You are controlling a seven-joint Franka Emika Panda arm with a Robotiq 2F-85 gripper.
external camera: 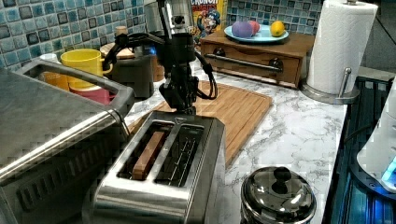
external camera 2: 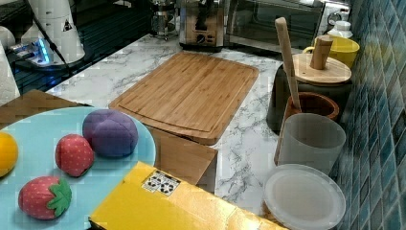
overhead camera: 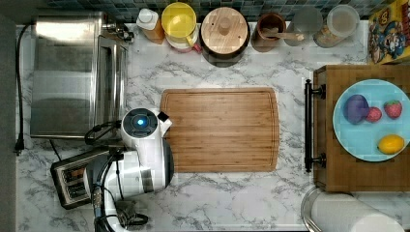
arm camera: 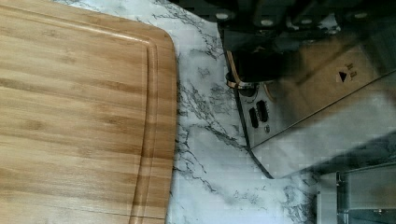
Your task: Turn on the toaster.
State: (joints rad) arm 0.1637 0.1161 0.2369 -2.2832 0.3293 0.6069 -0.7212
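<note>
Toaster stands directly below the hand, at its far end.

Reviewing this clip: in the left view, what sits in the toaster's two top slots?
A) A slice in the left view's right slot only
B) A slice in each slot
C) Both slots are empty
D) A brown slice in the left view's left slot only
D: in the left view the toaster holds a brown slice in its left slot, while the right slot shows bare wire guides.

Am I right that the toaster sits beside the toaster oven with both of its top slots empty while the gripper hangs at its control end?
Not quite: in the left view the toaster has a slice in one slot. It does sit beside the toaster oven, with the gripper at its control end.
</note>
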